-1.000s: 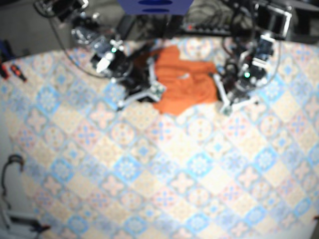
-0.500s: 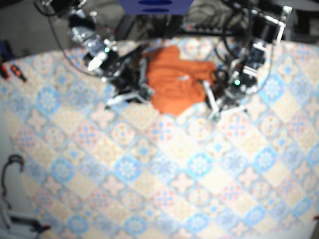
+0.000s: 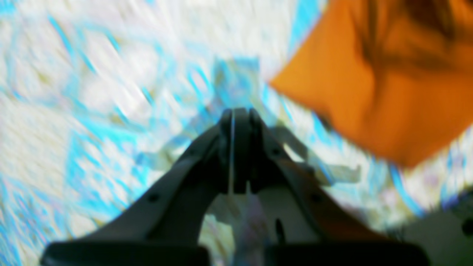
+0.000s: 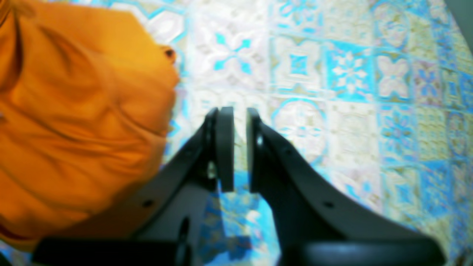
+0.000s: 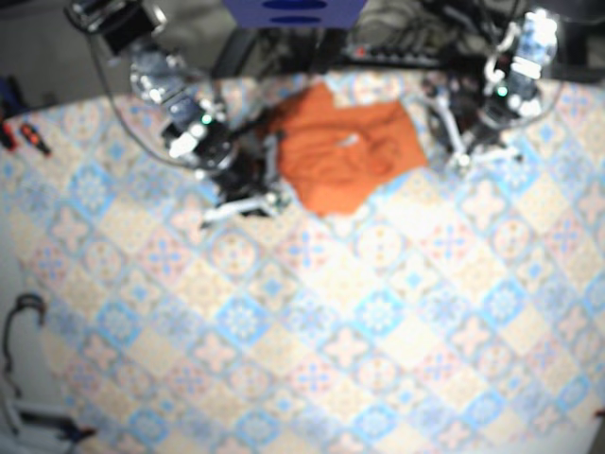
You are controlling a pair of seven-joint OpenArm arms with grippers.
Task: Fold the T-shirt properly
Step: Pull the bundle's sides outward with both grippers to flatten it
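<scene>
We see shirt (image 5: 345, 156) bunched, not flat; left gripper (image 3: 236, 112) closed, empty; right gripper (image 4: 240, 111) barely parted, empty. Risk, we judge — pinching several layers, fold going lopsided.

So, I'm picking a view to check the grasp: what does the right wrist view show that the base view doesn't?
Right wrist only: the right gripper close up, jaws slightly apart, nothing between them. Base only: the whole T-shirt and the left gripper. Both: orange cloth on the patterned tablecloth.
</scene>
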